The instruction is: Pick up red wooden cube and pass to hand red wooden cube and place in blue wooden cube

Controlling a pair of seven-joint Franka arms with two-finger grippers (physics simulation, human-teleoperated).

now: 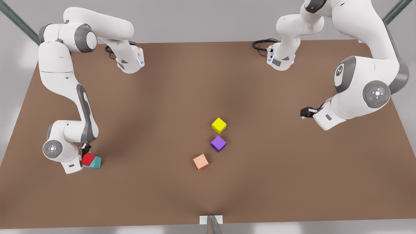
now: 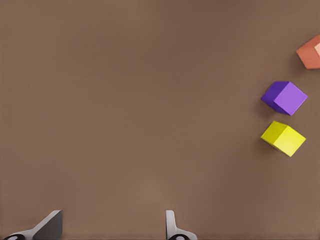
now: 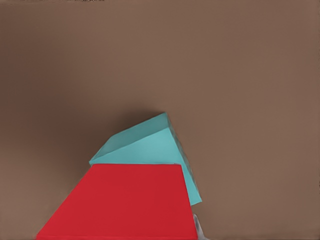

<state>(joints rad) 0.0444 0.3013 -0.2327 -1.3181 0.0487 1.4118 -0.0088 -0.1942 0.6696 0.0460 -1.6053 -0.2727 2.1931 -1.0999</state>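
The red wooden cube (image 1: 88,159) is at the front view's left, tilted and resting against the top of the blue wooden cube (image 1: 96,162), which sits on the table. My right gripper (image 1: 86,152), the black linkage-fingered hand, is shut on the red cube from above. In the right wrist view the red cube (image 3: 122,202) lies close below the camera with the teal cube (image 3: 150,145) just beyond it. My left gripper (image 1: 305,112) hangs open and still at the front view's right, well away from the cubes, with its fingertips (image 2: 172,227) wide apart over bare table.
Near the middle of the brown table (image 1: 276,169) lie a yellow cube (image 1: 219,125), a purple cube (image 1: 218,143) and a salmon-orange cube (image 1: 201,161). They also appear in the left wrist view as yellow cube (image 2: 283,138), purple cube (image 2: 285,98) and salmon-orange cube (image 2: 310,52).
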